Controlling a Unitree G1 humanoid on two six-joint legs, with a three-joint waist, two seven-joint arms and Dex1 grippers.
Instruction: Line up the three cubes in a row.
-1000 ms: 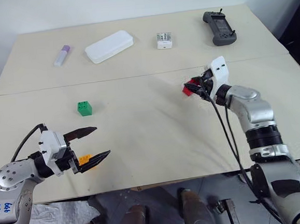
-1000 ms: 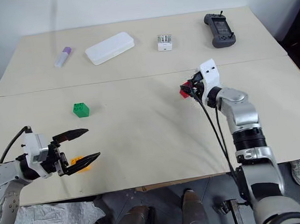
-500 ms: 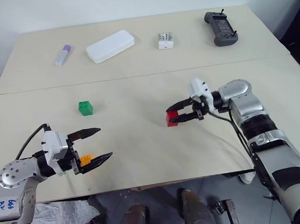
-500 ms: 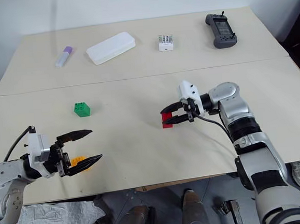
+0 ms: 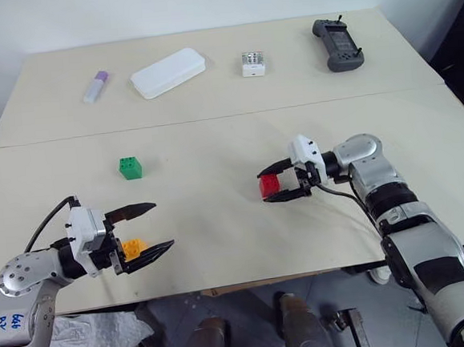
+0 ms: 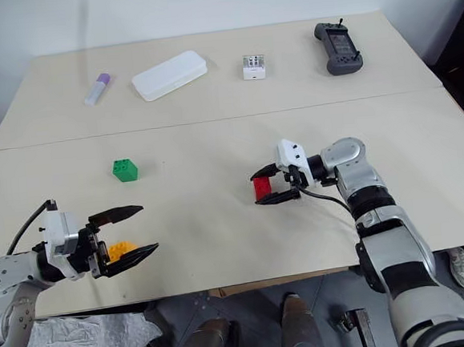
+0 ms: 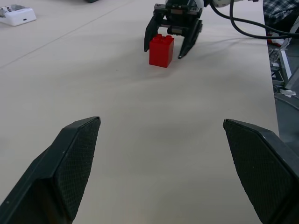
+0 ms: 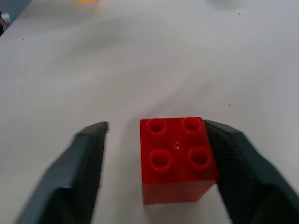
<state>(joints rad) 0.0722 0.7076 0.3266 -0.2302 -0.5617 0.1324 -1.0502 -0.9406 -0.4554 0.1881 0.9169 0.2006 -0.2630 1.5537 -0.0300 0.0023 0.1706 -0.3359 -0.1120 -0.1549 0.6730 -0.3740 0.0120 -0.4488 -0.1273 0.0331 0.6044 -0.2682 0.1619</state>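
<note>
Two beige tables (image 5: pixel 220 223) butted together; far table holds a white case (image 5: pixel 168 71), a marker (image 5: pixel 95 86), a small white box (image 5: pixel 253 63) and a black controller (image 5: pixel 338 43), none of them in play. Red cube (image 5: pixel 270 185) stands upright, studs up, on the near table, between the parted fingers of the right gripper (image 5: pixel 279 183); in the right wrist view one finger touches its side, the other stands clear, so released, not clamped. Green cube (image 5: pixel 130 167) sits well apart to the left. Yellow cube (image 5: pixel 132 247) lies near the front edge, beneath the raised, wide-open left gripper (image 5: pixel 146 228), ungrasped. Judgement: red is placed, not yet in line with the others. To finish the release cleanly, back the right gripper straight out along its fingers so the touching one does not drag or twist the cube.
</note>
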